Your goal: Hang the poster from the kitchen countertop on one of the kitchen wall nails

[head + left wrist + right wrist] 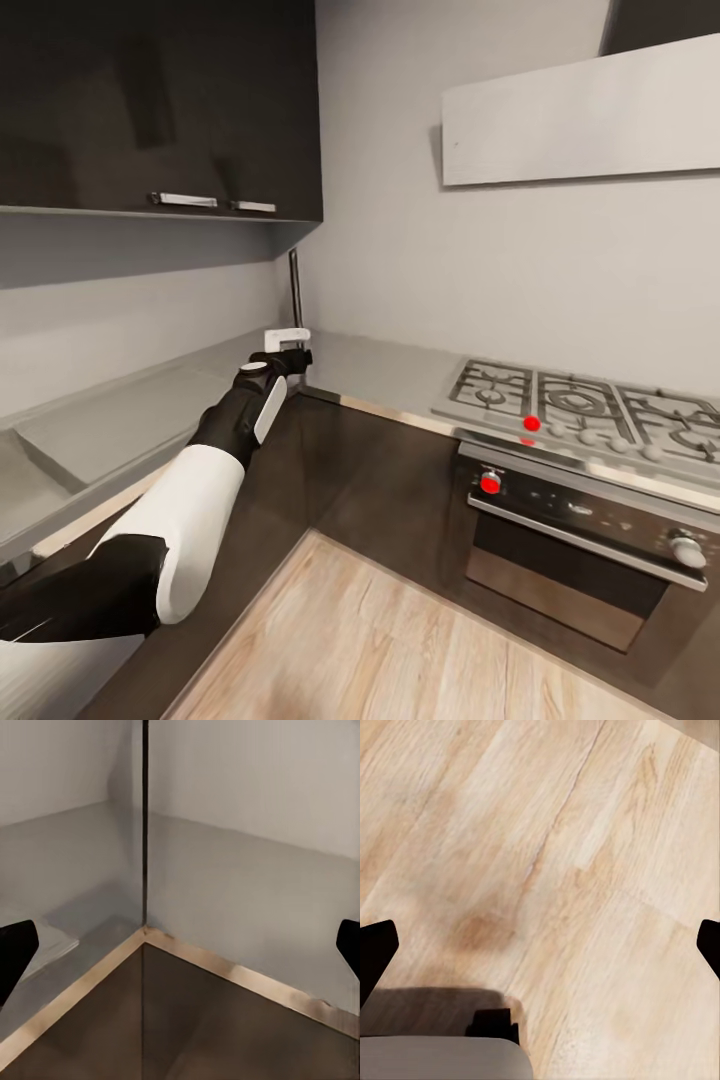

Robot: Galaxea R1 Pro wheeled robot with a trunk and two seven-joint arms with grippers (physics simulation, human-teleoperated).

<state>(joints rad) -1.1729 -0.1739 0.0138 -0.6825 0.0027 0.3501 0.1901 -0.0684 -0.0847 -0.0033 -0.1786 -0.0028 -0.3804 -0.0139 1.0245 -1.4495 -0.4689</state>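
Plain light grey wall [400,200] above a gas hob [590,405]. Built-in oven [580,540] directly beneath that hob, white hood [580,110] high over it, glossy dark upper cabinets [160,100] well off toward the corner. Pale wood plank floor [400,640] before the oven.

Spread end effector [540,941] fingertips [376,945] above pale wood floor [547,847].

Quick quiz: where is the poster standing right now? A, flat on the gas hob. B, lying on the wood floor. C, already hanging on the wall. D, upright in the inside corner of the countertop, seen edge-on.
D: the poster stands upright, edge-on, in the countertop corner, with the open left hand reaching toward it.
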